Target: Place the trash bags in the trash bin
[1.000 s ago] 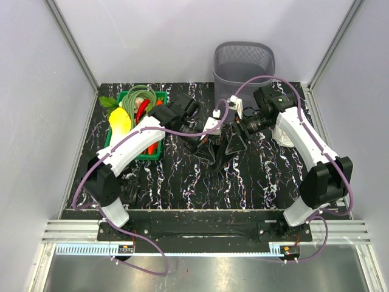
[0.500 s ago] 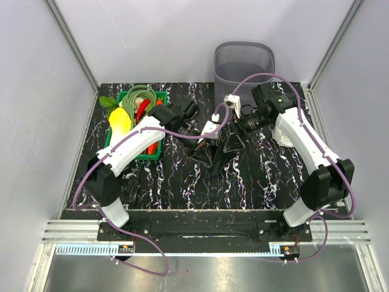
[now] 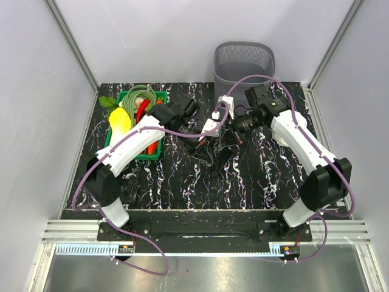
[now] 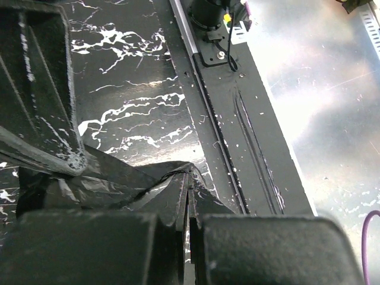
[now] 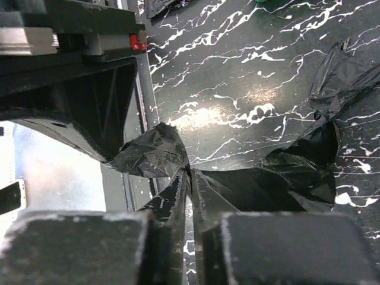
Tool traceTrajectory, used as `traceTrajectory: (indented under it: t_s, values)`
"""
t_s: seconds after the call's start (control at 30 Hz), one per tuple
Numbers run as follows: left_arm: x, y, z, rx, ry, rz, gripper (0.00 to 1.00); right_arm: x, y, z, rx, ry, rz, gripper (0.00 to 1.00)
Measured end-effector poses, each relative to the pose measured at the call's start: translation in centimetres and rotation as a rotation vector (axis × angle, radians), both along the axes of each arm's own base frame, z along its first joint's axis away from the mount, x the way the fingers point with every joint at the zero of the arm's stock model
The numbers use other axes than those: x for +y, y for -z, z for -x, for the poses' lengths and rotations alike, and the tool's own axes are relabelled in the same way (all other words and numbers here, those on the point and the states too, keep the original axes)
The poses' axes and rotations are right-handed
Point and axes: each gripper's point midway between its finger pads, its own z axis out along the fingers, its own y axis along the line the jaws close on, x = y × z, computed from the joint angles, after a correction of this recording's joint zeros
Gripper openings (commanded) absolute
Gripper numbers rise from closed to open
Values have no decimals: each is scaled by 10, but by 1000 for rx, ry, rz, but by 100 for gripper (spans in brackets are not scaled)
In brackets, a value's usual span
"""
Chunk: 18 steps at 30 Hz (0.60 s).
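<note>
A crumpled black trash bag (image 3: pixel 216 155) lies mid-table between my two grippers. My left gripper (image 3: pixel 199 143) is shut on one edge of its film, and in the left wrist view the trash bag (image 4: pixel 77 184) bunches up at the pinched tips of my left gripper (image 4: pixel 190 181). From the other side, my right gripper (image 3: pixel 228 137) is shut on the film too. The trash bag (image 5: pixel 148 155) folds around the closed tips of my right gripper (image 5: pixel 190 173). The grey mesh trash bin (image 3: pixel 244 64) stands at the back, behind the right wrist. A second small trash bag (image 3: pixel 130 186) lies near the left arm's base.
A green crate (image 3: pixel 159 97) with vegetables and a coiled hose sits at the back left, beside the left forearm. Purple cables loop over both arms. Grey walls close in the table on three sides.
My right gripper has moved left onto the bag and gone from open to shut on the film. The left gripper has kept its hold in place.
</note>
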Motion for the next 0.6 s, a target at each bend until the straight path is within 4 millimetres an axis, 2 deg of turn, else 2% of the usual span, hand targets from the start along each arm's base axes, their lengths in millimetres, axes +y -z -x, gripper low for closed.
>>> traceTrajectory:
  t_s: [0.03, 0.27, 0.4, 0.6]
  values:
    - [-1, 0, -2, -2, -7, 0, 0, 1, 0, 1, 6, 0, -2, 0]
    - [-8, 3, -24, -31, -107, -22, 0, -3, 6, 12, 28, 0, 7, 0]
    - [-8, 8, -42, -52, -189, -46, 0, -7, -1, 19, 0, 4, 4, 0]
    - [-1, 8, -74, -55, -329, -49, 16, -12, -19, 30, -56, 9, -12, 0]
